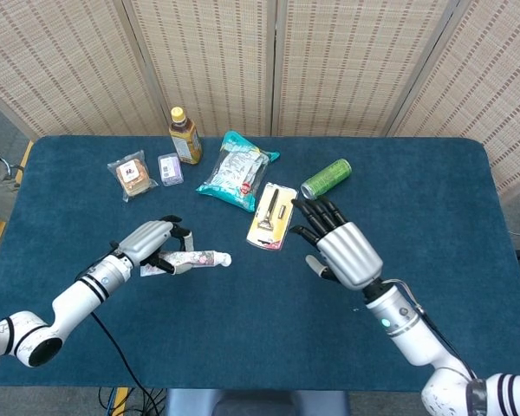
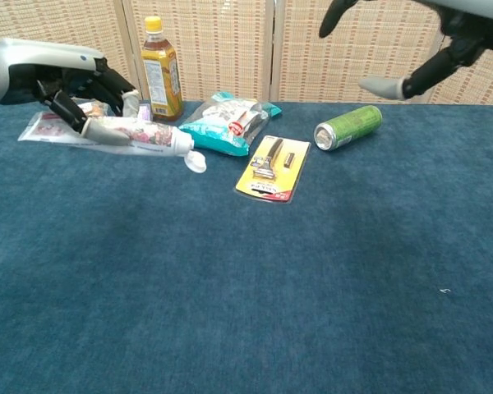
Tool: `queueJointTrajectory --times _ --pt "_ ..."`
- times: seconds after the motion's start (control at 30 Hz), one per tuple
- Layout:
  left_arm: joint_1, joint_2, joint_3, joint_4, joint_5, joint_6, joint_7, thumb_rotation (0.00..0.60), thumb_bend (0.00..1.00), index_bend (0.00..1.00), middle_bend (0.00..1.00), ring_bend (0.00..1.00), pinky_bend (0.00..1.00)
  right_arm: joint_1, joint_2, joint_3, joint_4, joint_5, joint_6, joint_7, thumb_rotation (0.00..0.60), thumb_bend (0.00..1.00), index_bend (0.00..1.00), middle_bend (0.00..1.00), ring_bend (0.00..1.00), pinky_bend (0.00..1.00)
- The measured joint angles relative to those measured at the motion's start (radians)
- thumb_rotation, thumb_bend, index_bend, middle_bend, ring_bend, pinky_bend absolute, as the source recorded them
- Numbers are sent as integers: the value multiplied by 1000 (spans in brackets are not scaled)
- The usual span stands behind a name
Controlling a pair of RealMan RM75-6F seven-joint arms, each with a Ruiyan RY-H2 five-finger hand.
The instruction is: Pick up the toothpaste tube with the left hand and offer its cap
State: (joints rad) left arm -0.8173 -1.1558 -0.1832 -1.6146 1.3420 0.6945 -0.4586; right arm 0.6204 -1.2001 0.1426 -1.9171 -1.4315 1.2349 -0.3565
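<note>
So on the table (image 1: 433, 217) there's one toothpaste tube (image 1: 184, 259), one bottle (image 1: 185, 136) with a yellow cap, one green can (image 1: 326, 178), one teal packet (image 1: 235, 170), one razor card (image 1: 273, 215), and two small wrapped snacks (image 1: 131, 174) up near the back left. The left hand (image 1: 149, 243) has its fingers wrapped around the back half of the tube, which sits low over the cloth with its white cap (image 2: 195, 162) sticking out toward the middle of the table. The right hand (image 1: 342, 247) is well apart from the tube, fingers spread, holding nothing. Dark blue cloth covers the whole tabletop, and woven folding screens (image 1: 269, 61) stand behind it.
</note>
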Motion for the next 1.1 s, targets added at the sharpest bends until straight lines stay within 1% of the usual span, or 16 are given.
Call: queueJointTrajectory --times 0.2,0.23,0.33,0.37,0.4,0.43,0.5,0.63,0.7,0.73,0.83,0.87,0.93,1.0,1.1 --pt "21 -91 46 130 61 44 -12 518 392 562 580 348 82 -73 70 -26 -20 -30 64 18 600 282 302 17 0 0" --pt "25 -108 54 153 73 53 -15 512 391 561 578 347 83 -78 74 -29 -22 -34 68 22 600 282 302 17 0 0" --pt "32 -146 73 205 91 67 -24 464 391 541 549 338 84 -98 85 -34 -23 -39 83 31 600 282 302 17 0 0" --pt "34 -159 77 223 95 70 -29 469 391 536 539 333 83 -107 89 -37 -23 -41 91 34 600 282 302 17 0 0" --pt "36 -171 82 242 99 73 -33 456 390 533 529 327 83 -118 96 -41 -22 -44 98 37 600 282 302 17 0 0" --pt "38 -187 88 269 107 81 -38 455 390 531 522 319 83 -126 100 -43 -21 -46 102 38 600 282 302 17 0 0" --pt "43 -212 98 310 120 95 -40 470 390 530 515 303 83 -139 109 -46 -19 -48 108 39 600 282 302 16 0 0" --pt "53 -265 121 401 144 123 -27 433 391 525 515 293 83 -156 122 -49 -16 -46 112 39 600 282 302 16 0 0" --pt "56 -283 131 434 153 134 -9 399 390 498 500 266 84 -167 127 -49 -15 -45 116 41 600 282 302 16 0 0" --pt "58 -291 137 450 158 140 8 395 390 485 483 250 83 -171 129 -49 -13 -44 119 42 600 282 302 16 0 0" --pt "62 -304 149 472 167 150 55 346 385 413 406 198 84 -184 135 -46 -10 -43 128 47 600 282 302 17 0 0" --pt "64 -306 151 475 167 153 69 334 383 374 378 179 84 -188 137 -45 -8 -43 131 48 600 283 302 17 0 0" --pt "67 -304 153 473 165 160 96 318 382 286 319 138 83 -197 143 -43 -8 -43 138 54 600 282 302 17 0 0" --pt "70 -295 152 460 161 166 108 314 382 229 280 111 83 -207 150 -39 -9 -43 147 61 600 282 302 17 0 0" --pt "75 -266 146 422 151 177 127 290 382 201 251 89 83 -220 160 -35 -8 -44 159 70 600 282 302 17 0 0"
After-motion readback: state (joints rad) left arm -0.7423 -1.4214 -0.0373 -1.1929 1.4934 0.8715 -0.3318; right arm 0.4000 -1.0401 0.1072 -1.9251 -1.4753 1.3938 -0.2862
